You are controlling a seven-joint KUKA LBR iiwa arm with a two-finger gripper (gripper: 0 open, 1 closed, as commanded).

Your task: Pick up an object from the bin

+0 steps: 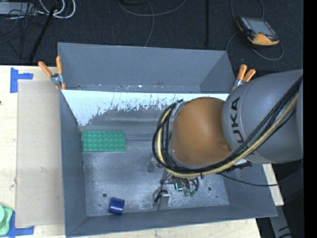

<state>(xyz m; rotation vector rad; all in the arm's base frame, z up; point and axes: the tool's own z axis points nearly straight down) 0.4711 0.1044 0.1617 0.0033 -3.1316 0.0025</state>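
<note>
Tool point(166, 195) hangs low near the bin's point(114, 175) front edge, grip state untellable; pick looks undone, blue cap point(116, 206) and green plate point(103, 142) loose.

Reaches in from the right, bends down at the orange-covered wrist point(198, 130), hangs the gripper point(163, 196) low beneath.

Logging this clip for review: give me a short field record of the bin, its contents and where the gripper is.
container: grey metal bin
item 1: flat green studded plastic plate, lying left of centre
item 2: small blue cylindrical piece, near the front wall
gripper: low over the bin floor near the front, right of the blue piece and apart from it
grasp: cannot tell
</note>
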